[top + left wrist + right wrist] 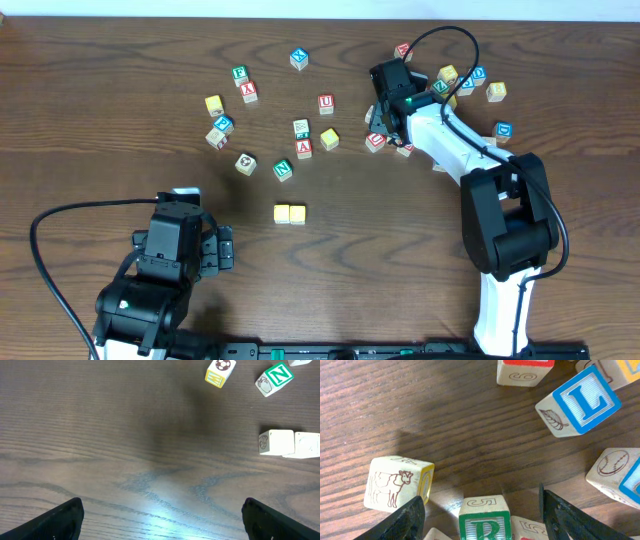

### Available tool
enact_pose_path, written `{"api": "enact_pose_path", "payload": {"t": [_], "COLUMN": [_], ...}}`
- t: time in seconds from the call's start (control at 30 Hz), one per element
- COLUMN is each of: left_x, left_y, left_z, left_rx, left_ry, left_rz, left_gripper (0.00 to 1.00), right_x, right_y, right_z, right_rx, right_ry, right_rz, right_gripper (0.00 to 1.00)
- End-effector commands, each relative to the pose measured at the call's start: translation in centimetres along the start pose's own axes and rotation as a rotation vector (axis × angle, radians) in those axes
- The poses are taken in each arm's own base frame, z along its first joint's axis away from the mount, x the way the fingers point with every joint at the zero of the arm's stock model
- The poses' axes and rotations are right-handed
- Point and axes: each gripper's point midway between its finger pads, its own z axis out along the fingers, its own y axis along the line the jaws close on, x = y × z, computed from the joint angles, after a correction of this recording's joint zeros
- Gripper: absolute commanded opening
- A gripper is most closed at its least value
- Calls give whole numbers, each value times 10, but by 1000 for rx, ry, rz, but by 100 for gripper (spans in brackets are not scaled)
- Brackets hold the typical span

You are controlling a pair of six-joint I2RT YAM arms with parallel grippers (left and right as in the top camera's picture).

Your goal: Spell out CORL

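The right arm point(450, 140) is reaching from the lower right into the cube cluster at the upper right of the overhead view. Its wrist view is showing what the overhead hides: the right claw point(481, 502) is standing partly open astride the R cube point(485, 520), fingers clear of it, the L cube point(582, 402) at upper right. The left claw point(162, 510) is hanging wide open over bare surface point(125, 435) at lower left, well apart from the two touching yellow cubes point(290, 213) at centre.
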Motion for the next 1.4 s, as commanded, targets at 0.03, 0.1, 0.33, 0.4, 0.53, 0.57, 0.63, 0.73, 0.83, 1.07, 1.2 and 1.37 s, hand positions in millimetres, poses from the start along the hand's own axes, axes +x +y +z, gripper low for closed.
{"api": "enact_pose_path", "payload": {"t": [0.03,0.1,0.33,0.4,0.53,0.57,0.63,0.73,0.83,1.07,1.2,1.37], "left_x": [0,0,0,0,0,0,0,0,0,0,0,0], "left_y": [1,1,1,1,1,1,1,1,1,1,1,1], "left_z": [0,0,0,0,0,0,0,0,0,0,0,0], "left_rx": [-5,-5,-5,-5,-5,-5,-5,-5,-5,-5,-5,-5], "left_ry": [0,0,0,1,0,0,0,0,0,0,0,0], "left_rz": [-12,-12,-12,-12,-12,-12,-12,-12,-12,-12,-12,-12], "left_gripper": [99,99,99,99,99,99,99,99,99,99,99,99], "right_x": [10,13,27,29,25,23,20,14,13,14,15,16], "right_y": [0,-2,-7,-8,-5,-4,-1,3,4,4,3,2], "right_z": [4,5,10,11,11,11,11,11,11,11,11,11], "right_rx": [-2,2,13,12,1,-4,-14,-32,-37,-35,-33,-29], "right_ry": [27,34,69,73,57,52,38,13,9,14,17,22], "right_rz": [-18,-7,-5,-6,-1,1,3,-6,-4,-5,-6,-8], "right_gripper": [69,69,69,69,69,68,69,68,65,53,50,47]}}
